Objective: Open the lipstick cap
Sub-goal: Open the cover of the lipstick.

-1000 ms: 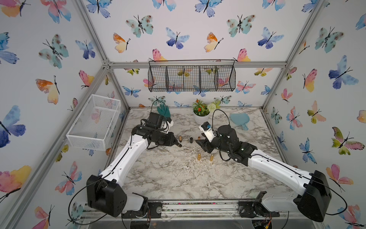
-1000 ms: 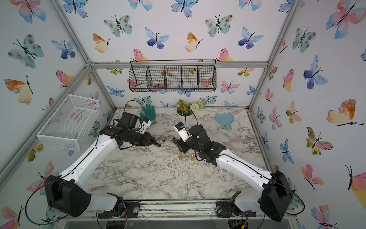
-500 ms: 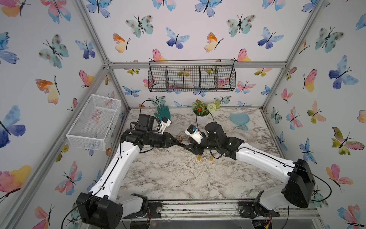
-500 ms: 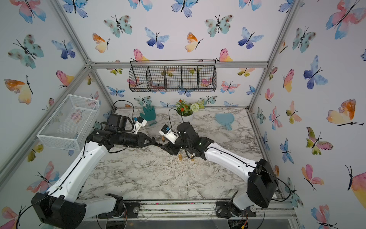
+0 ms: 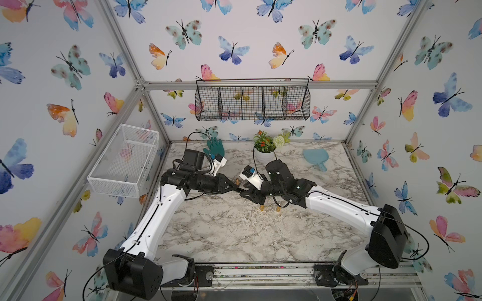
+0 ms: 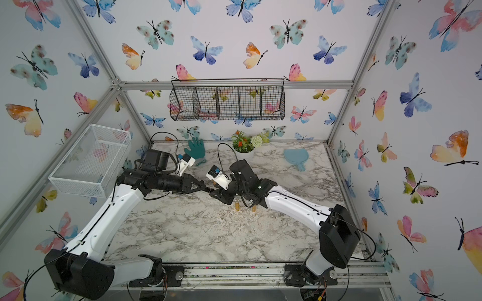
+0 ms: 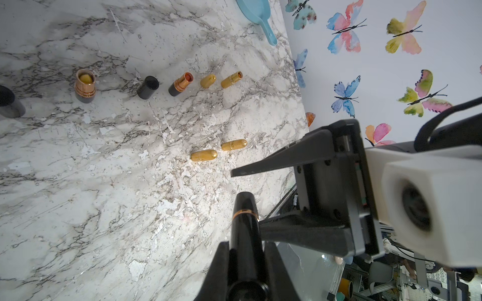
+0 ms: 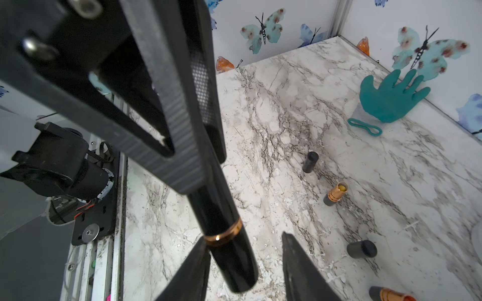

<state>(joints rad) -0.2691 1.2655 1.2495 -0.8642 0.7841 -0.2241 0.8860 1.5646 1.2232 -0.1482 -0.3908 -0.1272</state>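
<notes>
The left pincer (image 7: 246, 247) grips the lipstick (image 7: 245, 224). The right pincer (image 8: 245, 238) is loose, one finger each side of it.

Slim glossy black lipstick (image 8: 221, 208), thin gold band (image 8: 223, 232) at the seam, cap (image 8: 234, 258) on, fully closed. It is held in the air above the marble surface (image 7: 78, 182), roughly horizontal. The body end is clamped in the left hand (image 7: 246, 250) and the cap end sticks out free. The cap sits between the spread fingers of the right hand (image 8: 243, 238): one finger close against it, contact unclear, clear gap on the other side.
</notes>
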